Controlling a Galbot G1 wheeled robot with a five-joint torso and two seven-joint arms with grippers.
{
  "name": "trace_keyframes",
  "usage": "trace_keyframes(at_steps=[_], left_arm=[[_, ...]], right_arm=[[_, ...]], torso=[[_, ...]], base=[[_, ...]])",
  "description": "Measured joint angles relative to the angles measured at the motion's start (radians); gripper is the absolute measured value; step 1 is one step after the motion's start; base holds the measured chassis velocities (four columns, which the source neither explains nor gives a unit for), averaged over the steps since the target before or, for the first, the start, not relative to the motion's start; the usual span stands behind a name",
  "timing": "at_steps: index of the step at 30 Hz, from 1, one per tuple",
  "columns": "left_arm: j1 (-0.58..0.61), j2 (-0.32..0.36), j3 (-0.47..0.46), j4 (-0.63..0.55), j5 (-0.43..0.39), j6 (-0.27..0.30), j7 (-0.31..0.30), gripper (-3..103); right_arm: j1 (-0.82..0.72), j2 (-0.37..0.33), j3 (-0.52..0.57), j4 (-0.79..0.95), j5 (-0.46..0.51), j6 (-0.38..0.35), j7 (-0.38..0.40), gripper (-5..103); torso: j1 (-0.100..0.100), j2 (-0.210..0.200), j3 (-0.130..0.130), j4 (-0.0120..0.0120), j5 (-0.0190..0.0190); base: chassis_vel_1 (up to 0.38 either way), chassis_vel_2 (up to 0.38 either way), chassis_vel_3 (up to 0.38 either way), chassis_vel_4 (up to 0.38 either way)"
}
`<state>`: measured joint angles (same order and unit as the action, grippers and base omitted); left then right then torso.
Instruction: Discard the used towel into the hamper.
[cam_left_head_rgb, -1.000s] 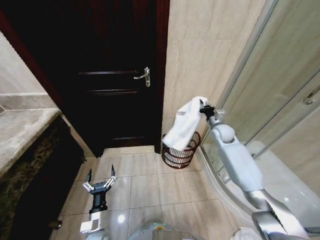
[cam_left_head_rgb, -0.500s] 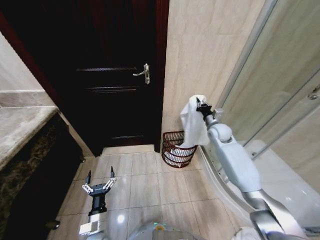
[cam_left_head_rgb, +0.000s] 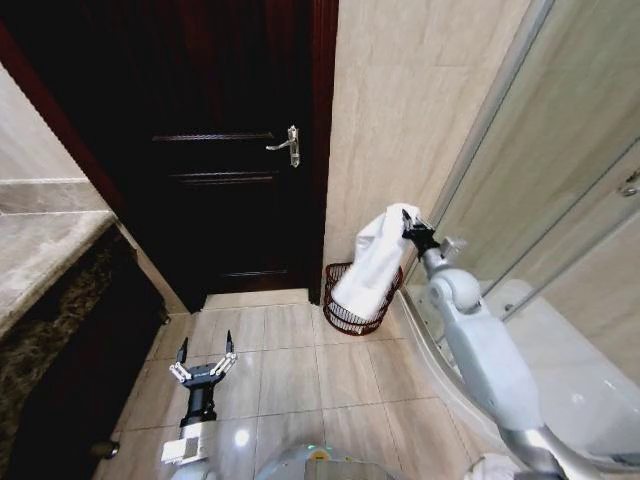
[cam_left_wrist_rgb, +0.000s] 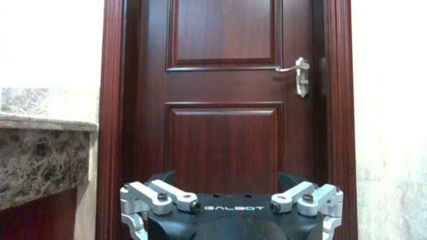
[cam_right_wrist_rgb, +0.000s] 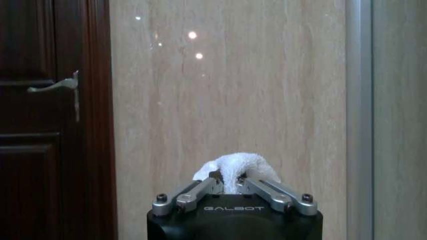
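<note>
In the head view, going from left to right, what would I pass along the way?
Marble counter → left claw, open, well above the floor → door handle → hamper → towel → right claw shut on the towel → shower glass.

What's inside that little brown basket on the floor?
The white towel hangs from the right gripper, its lower end draping across the hamper opening. Some wire wall shows beside it. The towel covers the rest of the inside, so anything underneath cannot be seen.

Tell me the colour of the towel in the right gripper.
White; the towel shows best in the head view, hanging over the hamper.
</note>
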<state>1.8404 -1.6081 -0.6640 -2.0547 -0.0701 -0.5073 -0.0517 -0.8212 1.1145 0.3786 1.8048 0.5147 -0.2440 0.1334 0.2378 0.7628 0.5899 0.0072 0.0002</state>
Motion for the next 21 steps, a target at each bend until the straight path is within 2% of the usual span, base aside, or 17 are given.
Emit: trace_keyframes(at_steps=[21], left_arm=[[-0.009,0.000,0.006,-0.025,0.015,0.009,0.004,100]], right_arm=[[-0.117,0.012,0.032,0.072,-0.026,0.010,0.011,5]], torso=[[0.003,0.006,0.003,0.0003,-0.0003]], base=[[-0.016,0.018,0.015,-0.017]])
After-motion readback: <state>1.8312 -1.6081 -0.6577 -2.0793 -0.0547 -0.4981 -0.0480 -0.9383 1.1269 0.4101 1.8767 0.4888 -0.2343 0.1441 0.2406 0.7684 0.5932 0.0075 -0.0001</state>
